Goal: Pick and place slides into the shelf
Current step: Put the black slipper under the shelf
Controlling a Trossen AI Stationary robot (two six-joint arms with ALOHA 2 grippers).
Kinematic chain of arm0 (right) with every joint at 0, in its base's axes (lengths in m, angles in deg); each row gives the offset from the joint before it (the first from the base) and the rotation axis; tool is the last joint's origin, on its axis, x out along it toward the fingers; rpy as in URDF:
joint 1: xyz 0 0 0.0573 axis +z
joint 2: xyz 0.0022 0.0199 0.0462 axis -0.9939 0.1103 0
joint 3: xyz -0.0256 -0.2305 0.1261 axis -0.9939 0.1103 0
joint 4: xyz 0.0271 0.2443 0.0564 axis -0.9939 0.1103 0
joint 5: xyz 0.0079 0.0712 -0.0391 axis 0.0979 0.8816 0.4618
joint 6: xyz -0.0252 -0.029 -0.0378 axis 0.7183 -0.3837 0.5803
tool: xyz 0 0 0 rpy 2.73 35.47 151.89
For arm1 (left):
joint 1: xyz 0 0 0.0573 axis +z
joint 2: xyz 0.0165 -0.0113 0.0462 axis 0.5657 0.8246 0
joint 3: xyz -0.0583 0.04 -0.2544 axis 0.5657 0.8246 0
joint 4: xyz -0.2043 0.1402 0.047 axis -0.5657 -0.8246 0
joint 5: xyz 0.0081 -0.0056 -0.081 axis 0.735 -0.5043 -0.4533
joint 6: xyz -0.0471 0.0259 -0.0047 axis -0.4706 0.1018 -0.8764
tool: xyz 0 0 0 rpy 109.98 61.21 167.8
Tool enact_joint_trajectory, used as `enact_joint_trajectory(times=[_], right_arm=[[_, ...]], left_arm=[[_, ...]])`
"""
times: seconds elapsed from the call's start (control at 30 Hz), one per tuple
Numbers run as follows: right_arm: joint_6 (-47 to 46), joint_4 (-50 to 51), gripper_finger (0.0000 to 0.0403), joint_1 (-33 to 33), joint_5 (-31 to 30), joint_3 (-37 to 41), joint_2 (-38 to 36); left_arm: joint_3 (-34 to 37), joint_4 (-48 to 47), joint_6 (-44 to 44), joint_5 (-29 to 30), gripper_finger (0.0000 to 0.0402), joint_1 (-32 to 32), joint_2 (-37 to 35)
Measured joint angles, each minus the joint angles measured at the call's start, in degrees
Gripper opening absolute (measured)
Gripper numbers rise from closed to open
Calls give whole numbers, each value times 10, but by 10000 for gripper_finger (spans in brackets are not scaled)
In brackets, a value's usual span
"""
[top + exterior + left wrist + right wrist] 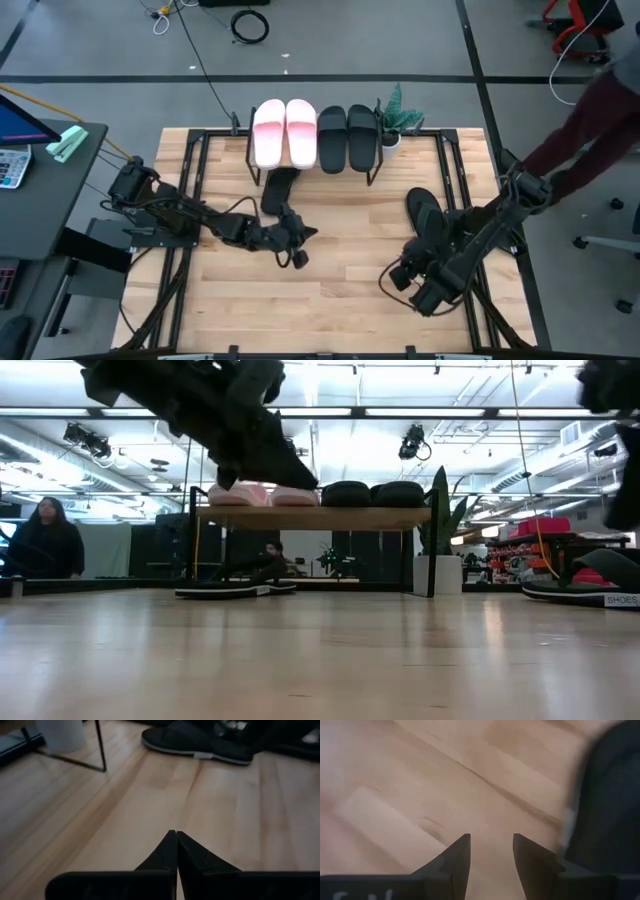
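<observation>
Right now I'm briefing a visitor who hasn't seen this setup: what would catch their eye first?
The two pale pink slides stand out, side by side on the shelf beside a black pair. Two black slides lie on the table: one beside the shelf, one by the right arm.

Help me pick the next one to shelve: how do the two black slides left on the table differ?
The left slide lies by the shelf, clear of the shut left gripper. The right slide lies farther out, partly under the right arm. Both are black, flat on the table.
</observation>
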Motion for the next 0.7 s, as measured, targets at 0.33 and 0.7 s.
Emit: enact_joint_trajectory(times=[0.33,0.7], right_arm=[[-132,138,154,39,5,2,22],[-176,44,154,11,-11,141,2]], left_arm=[[0,83,34,-1,20,-24,0],[0,151,54,-1,14,-46,0]])
